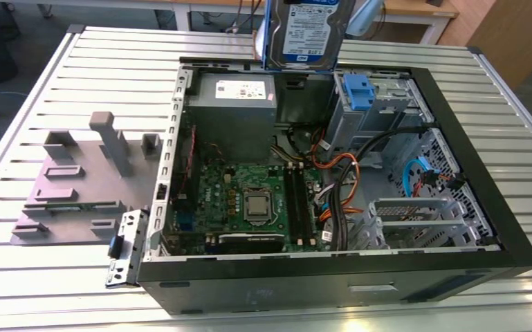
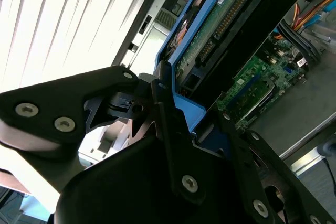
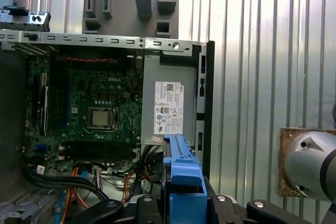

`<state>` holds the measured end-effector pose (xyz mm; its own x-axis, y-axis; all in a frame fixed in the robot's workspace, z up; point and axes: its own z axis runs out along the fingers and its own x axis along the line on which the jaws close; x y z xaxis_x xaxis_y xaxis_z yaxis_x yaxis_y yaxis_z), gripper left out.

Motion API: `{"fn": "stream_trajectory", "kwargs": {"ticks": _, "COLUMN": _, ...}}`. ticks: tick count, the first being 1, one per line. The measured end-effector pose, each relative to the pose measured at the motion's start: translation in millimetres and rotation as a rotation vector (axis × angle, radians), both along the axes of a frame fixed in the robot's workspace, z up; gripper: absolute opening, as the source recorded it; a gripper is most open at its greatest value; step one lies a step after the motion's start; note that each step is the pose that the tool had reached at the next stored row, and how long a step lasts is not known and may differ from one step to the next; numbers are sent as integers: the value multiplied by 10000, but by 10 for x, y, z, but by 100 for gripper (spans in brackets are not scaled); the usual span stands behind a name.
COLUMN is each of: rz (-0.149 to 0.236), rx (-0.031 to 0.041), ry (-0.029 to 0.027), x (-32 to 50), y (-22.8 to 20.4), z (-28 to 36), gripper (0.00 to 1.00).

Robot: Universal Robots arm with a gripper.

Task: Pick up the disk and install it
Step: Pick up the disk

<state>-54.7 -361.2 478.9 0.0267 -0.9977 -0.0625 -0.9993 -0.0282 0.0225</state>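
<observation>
A: Start at the pincer (image 2: 197,129): it's squeezed narrow onto the blue frame (image 2: 189,109) at the handle end of the disk (image 1: 303,31). The black fingers (image 2: 165,103) are pressed against the plastic on either side.

B: So it's carrying the thing?

A: Yes. In the exterior view the disk hangs upright in the air with its label showing. It's over the far edge of the open computer case (image 1: 487,256), above the power supply (image 1: 233,104) and near the drive bay (image 1: 358,93).

B: Sensible place to hold it?

A: I'd say so. The metal body looks stiff and fairly heavy for its size, and I'd guess it hates knocks. One face shows a bare green circuit board (image 2: 210,40), so the frame is the safer grip, though the plastic may flex or slip a little.

B: And underneath?

A: The main board (image 1: 247,200) and cables (image 1: 340,173) are inside the case. It all sits on the slatted metal worktop (image 1: 53,104), with a grey fixture (image 1: 90,173) beside it.
</observation>
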Motion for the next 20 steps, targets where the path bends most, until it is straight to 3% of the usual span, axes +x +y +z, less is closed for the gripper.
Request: {"fn": "stream_trajectory", "kwargs": {"ticks": 20, "rz": 0, "rx": 0, "ry": 0, "x": 58, "y": 0, "z": 0, "gripper": 37}}
